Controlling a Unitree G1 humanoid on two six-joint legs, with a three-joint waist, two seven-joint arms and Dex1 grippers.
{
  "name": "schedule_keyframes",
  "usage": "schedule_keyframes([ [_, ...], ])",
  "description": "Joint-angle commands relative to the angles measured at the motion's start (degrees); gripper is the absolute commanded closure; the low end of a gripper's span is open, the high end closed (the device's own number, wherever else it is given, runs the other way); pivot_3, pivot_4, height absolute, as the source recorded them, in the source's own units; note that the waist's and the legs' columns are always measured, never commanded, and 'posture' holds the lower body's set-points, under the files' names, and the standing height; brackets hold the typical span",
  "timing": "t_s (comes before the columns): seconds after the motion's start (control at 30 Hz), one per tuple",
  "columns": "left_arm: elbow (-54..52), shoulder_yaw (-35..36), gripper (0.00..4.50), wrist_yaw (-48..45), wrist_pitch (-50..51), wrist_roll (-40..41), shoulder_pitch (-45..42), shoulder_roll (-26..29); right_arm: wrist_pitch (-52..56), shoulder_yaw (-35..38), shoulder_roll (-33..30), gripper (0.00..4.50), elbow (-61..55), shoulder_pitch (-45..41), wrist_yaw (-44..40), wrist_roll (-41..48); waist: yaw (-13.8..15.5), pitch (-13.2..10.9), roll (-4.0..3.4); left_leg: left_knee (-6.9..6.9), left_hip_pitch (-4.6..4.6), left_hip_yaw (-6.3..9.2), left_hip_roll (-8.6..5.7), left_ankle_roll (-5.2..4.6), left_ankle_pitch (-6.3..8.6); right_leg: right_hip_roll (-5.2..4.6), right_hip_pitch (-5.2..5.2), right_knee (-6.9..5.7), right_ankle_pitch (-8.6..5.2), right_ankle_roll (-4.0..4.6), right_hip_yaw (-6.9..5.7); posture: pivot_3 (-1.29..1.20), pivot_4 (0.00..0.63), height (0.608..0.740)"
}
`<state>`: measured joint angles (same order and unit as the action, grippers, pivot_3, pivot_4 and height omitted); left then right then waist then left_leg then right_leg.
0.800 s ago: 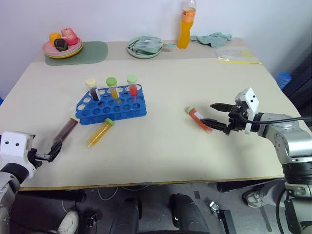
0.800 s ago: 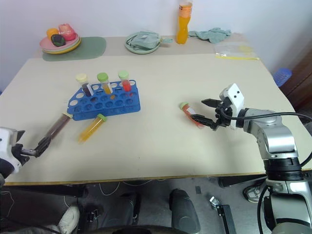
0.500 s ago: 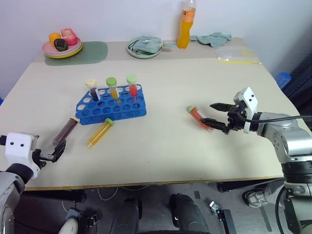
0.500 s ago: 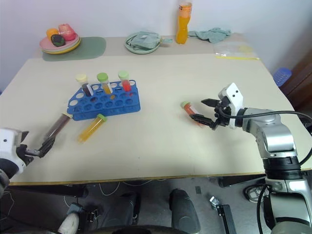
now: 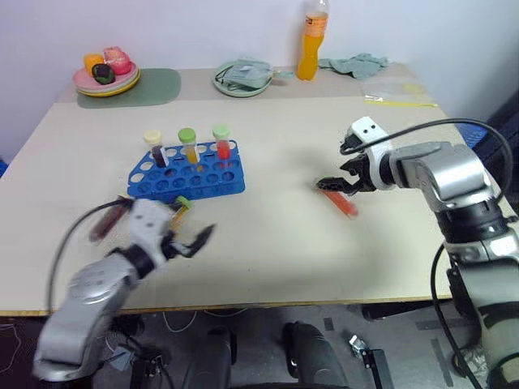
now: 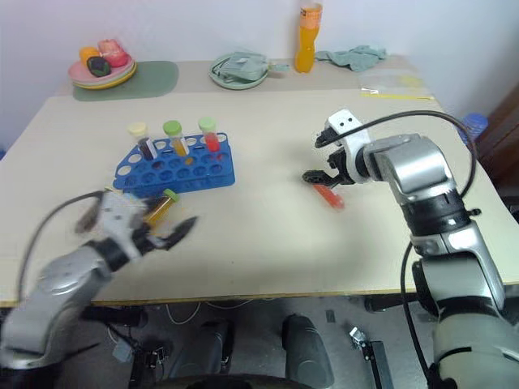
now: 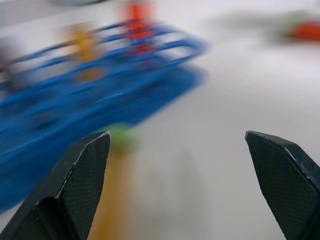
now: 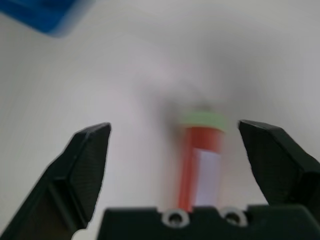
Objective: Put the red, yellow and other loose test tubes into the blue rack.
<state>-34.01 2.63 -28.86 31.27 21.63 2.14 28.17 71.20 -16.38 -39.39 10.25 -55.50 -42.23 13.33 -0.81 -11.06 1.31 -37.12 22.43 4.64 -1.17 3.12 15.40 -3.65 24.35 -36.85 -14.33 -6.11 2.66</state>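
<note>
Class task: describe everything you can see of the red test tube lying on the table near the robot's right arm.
The red test tube is a clear plastic tube of red liquid with a green cap and a white label patch. It lies flat on the beige table, apart from the blue rack. The right gripper hovers at its capped end, jaws open either side; they do not touch the tube.

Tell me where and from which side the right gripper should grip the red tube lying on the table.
Grip the red tube around its clear body, just below the green cap, coming from above. It lies flat on the table with bare surface on both sides, so the right gripper's open fingers can probably straddle it crosswise. The cap is wider, so likely less secure.
</note>
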Motion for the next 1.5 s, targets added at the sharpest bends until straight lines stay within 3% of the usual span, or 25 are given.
schedule_keyframes([
  [0.03,-0.5,-6.5,0.06,-0.7,-2.6,-2.4,-3.0,-1.5,5.0,-3.4,1.1,0.00,5.0,-5.2,1.3,-2.2,0.0,0.0,-0.01,0.00,0.00,-0.02,-0.01,0.00,0.00,-0.01,0.02,0.00,0.01,-0.01,0.01,0.00,0.150,0.740],
  [0.23,-1.0,-12.7,0.06,-1.4,-3.9,-3.4,-3.5,-4.0,7.9,-8.8,2.1,0.00,11.5,-9.5,-0.8,-2.7,-0.2,0.0,-0.07,0.01,0.05,-0.04,0.00,-0.03,0.01,0.00,0.11,-0.01,0.01,-0.02,0.02,0.00,0.150,0.740],
  [0.33,-1.3,-13.6,0.00,-1.4,-4.3,-3.4,-2.8,-4.3,8.2,-11.2,2.8,0.80,13.7,-10.6,-2.2,-2.7,-0.3,0.0,-0.08,0.00,0.04,-0.04,0.00,-0.04,0.01,0.02,0.11,-0.03,0.01,-0.02,0.02,0.00,0.150,0.740],
  [0.5,-2.0,-12.7,0.00,-1.0,-4.2,-3.5,-1.9,-4.1,7.8,-14.1,3.1,3.25,13.1,-10.7,-3.8,-3.1,-0.2,0.0,-0.08,-0.01,0.04,-0.04,0.00,-0.04,0.01,0.03,0.11,-0.03,0.01,-0.03,0.02,0.00,0.150,0.740],
  [0.53,-2.1,-12.4,0.00,-0.9,-4.2,-3.5,-1.8,-4.0,7.9,-14.5,3.1,3.65,12.6,-10.7,-4.0,-3.2,-0.2,0.0,-0.08,-0.01,0.04,-0.04,0.00,-0.04,0.01,0.03,0.11,-0.04,0.01,-0.03,0.02,0.00,0.150,0.740],
  [0.57,-2.4,-12.0,0.00,-0.6,-4.0,-3.3,-1.5,-4.0,8.3,-14.3,2.9,3.73,11.3,-10.7,-4.6,-2.7,-0.3,0.0,-0.08,-0.01,0.04,-0.03,0.00,-0.04,0.01,0.03,0.11,-0.04,0.01,-0.03,0.01,0.00,0.150,0.740],
  [0.67,-2.7,-10.4,0.00,-0.2,-4.1,-3.2,-0.4,-3.7,8.2,-11.0,2.2,3.73,5.5,-9.3,-6.5,0.0,-0.3,-0.1,-0.12,0.00,0.04,-0.03,0.00,-0.04,0.01,0.04,0.11,-0.04,0.01,-0.03,0.01,0.00,0.150,0.740],
  [0.8,-2.0,-7.0,0.00,0.1,-5.8,-3.7,2.1,-2.8,-2.8,0.0,2.9,3.73,-11.1,-0.6,-9.1,6.3,-0.2,-0.1,-0.13,0.03,0.06,0.03,0.02,-0.08,0.04,0.07,0.10,0.00,0.00,-0.05,-0.01,0.00,0.150,0.740],
  [0.93,-2.7,-2.5,0.00,0.6,-6.0,-2.4,4.0,-2.6,-23.3,8.5,11.6,3.73,-22.3,9.3,-6.0,8.7,-0.3,0.0,-0.09,-0.01,0.04,-0.02,0.03,-0.09,0.04,0.07,0.07,-0.03,0.00,-0.08,0.01,0.00,0.150,0.740],
  [0.97,-2.8,-1.3,0.00,0.8,-5.9,-2.2,4.5,-2.4,-28.4,8.7,16.5,3.73,-22.2,11.0,-3.4,8.4,-0.5,0.0,-0.08,-0.03,0.02,-0.02,0.03,-0.09,0.04,0.07,0.06,-0.07,0.00,-0.08,0.02,0.00,0.150,0.740],
  [1.07,-2.0,1.5,0.00,0.7,-5.7,-2.5,5.0,-1.3,-46.0,6.6,31.8,3.73,-12.1,12.6,8.2,2.3,-1.4,0.0,-0.12,-0.02,-0.07,-0.02,0.07,-0.08,0.04,0.12,0.07,-0.23,0.00,-0.06,0.03,0.00,0.150,0.740],
  [1.17,-1.7,2.9,0.00,1.2,-5.4,-2.4,4.4,-1.1,-56.7,5.0,38.1,3.73,-3.3,12.1,11.9,-2.2,-1.5,0.0,-0.10,-0.01,-0.07,0.04,0.06,-0.01,0.00,0.12,0.08,-0.27,0.01,-0.04,0.02,0.00,0.150,0.740],
  [1.5,-3.7,6.5,0.00,1.8,-2.5,-0.4,4.5,0.1,-73.4,5.0,46.7,3.73,20.8,6.5,16.8,-7.6,-1.9,0.0,-0.11,0.07,-0.05,0.07,0.03,0.01,-0.01,0.11,0.14,-0.25,0.01,-0.03,0.03,0.00,0.150,0.740],
])
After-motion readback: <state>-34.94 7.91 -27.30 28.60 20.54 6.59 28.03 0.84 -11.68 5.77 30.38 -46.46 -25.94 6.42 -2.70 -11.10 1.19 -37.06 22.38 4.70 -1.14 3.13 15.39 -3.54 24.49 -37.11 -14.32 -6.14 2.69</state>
